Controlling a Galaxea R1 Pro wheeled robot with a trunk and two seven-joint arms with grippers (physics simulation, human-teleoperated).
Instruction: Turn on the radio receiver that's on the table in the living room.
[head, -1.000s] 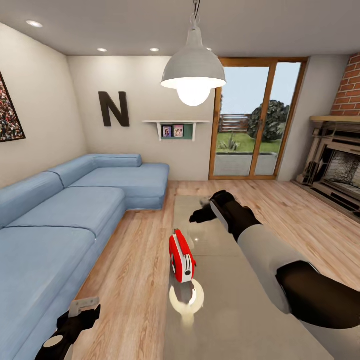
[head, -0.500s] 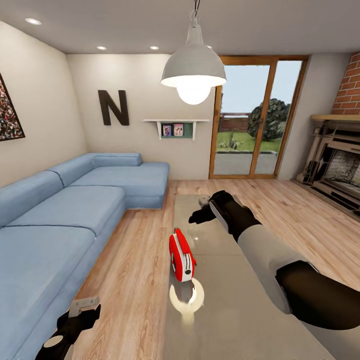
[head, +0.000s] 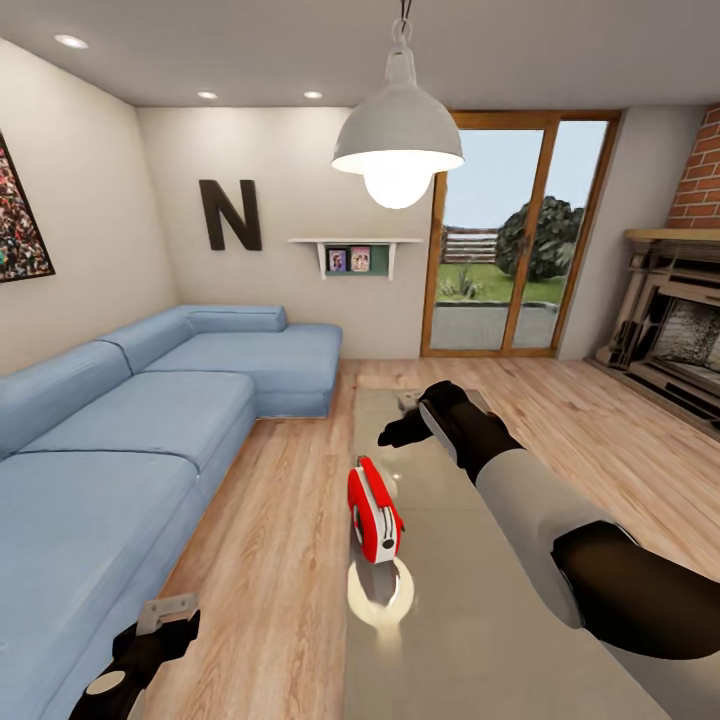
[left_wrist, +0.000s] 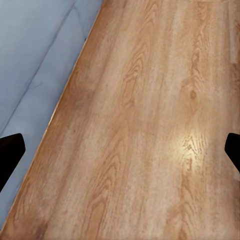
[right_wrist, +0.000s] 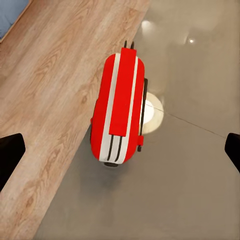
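- Between the earlier head pictures and this one the whole scene has slid a little to the right — lamp, wall letter and radio (head: 374, 511) alike — so it is the camera that has moved; the right arm sits at the same place in the picture.
- Radio: it stands upright on its narrow base at the near left edge of the table (head: 480, 640), close to the floor (head: 270, 520), with a bright lamp reflection just beside it on the glossy top.
- Right gripper (head: 402, 424): it hovers above and beyond the radio, well apart from it; in the right wrist view its two dark fingertips (right_wrist: 11, 155) stand wide at the edges, spread and empty.
- Left gripper (head: 165, 620): low by the sofa (head: 110, 450), over bare floor, fingers apart, holding nothing.
- Handling, as a judgement: the radio looks small, light, hard-shelled and smooth — tall and narrow, so a sideways push could tip it or slide it off the edge. A gentle press from above, along the top strip (right_wrist: 126, 92), seems safer than a grasp.
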